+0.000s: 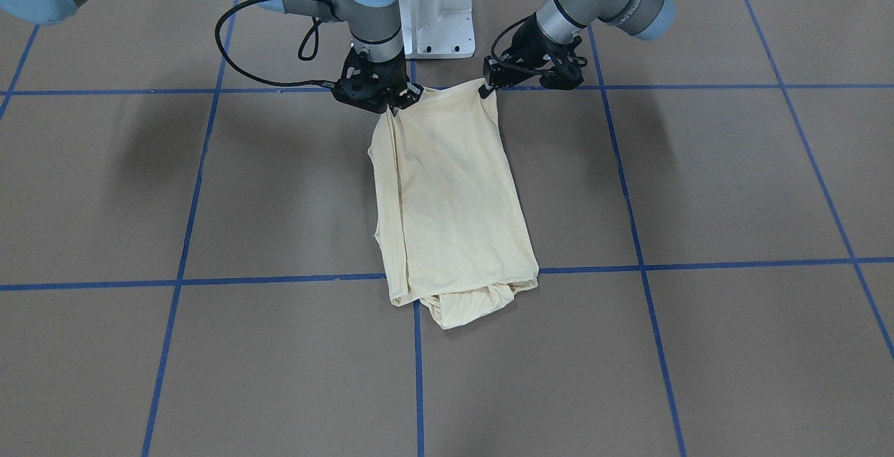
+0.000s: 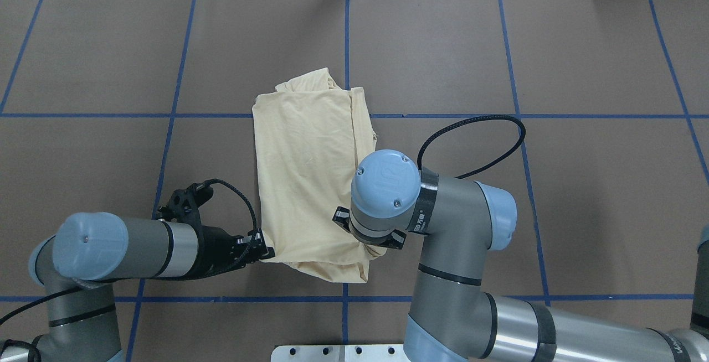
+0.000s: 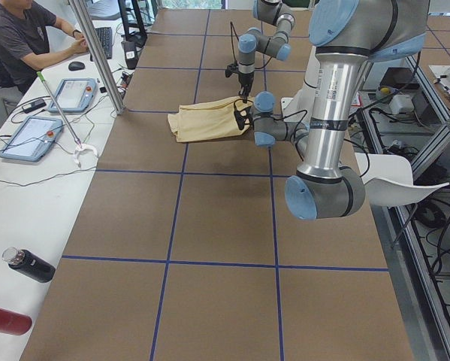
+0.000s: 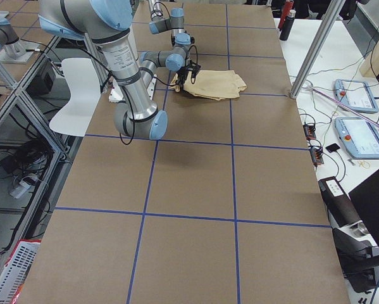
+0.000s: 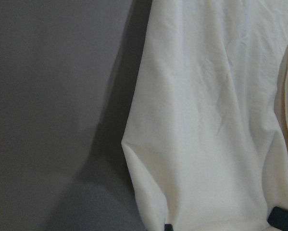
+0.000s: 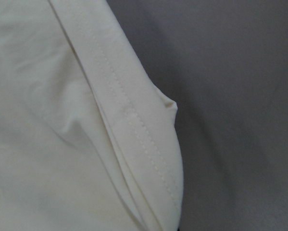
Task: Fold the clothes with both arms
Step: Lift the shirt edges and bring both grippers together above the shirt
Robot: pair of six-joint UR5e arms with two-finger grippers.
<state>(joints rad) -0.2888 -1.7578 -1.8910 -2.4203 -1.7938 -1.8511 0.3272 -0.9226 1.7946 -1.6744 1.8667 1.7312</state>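
Note:
The pale cream-yellow shirt [image 1: 454,198] lies folded into a long strip on the brown table, its far end bunched [image 1: 468,303]. No print or label shows. My left gripper [image 1: 487,88] is shut on the near corner on its side and also shows in the overhead view [image 2: 267,252]. My right gripper [image 1: 399,102] is shut on the other near corner, by the stitched hem [image 6: 134,130]. Overhead, the wrist [image 2: 385,190] hides it. The near edge hangs slightly raised between the two grippers, throwing a shadow beside the cloth [image 5: 206,120].
The white pedestal base [image 1: 436,17] stands just behind the grippers. Blue tape lines [image 1: 279,279] grid the table. A side bench with tablets [image 3: 29,135], bottles [image 3: 29,265] and a seated person [image 3: 22,37] runs along the far edge.

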